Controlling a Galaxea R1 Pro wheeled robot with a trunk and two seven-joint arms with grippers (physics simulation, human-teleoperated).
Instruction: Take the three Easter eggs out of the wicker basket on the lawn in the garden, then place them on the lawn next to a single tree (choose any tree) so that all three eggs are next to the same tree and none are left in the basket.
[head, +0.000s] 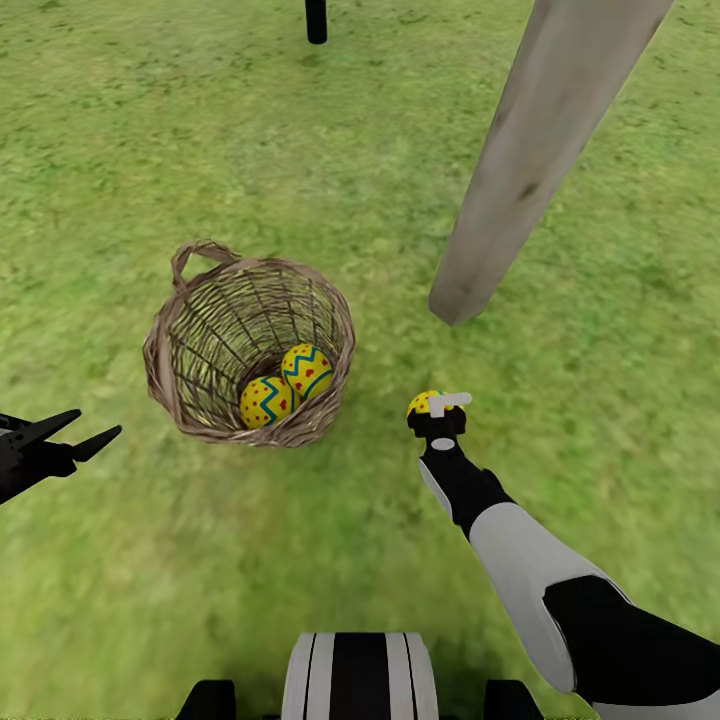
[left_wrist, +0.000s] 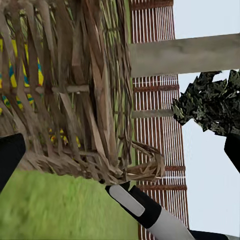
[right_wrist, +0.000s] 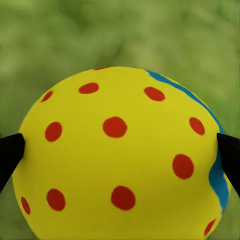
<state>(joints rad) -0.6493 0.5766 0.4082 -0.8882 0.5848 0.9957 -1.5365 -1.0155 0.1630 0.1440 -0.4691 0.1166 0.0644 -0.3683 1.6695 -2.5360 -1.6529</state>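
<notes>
The wicker basket (head: 250, 340) sits on the lawn (head: 120, 150), upright so its mouth faces up, with its loop handle on the far rim. Two Easter eggs (head: 287, 385) lie touching at its bottom, near the right wall; the farther one has its long axis running roughly left to right. The leaning pale trunk of the tree (head: 530, 160) meets the grass just right of the basket. The right hand (head: 436, 412) is low over the grass between basket and trunk, its fingers (right_wrist: 10, 155) closed on either side of the third egg (right_wrist: 120, 155), red-dotted face toward the wrist camera. The left hand (head: 85, 432) hovers left of the basket, fingers spread and empty. No writing is visible.
</notes>
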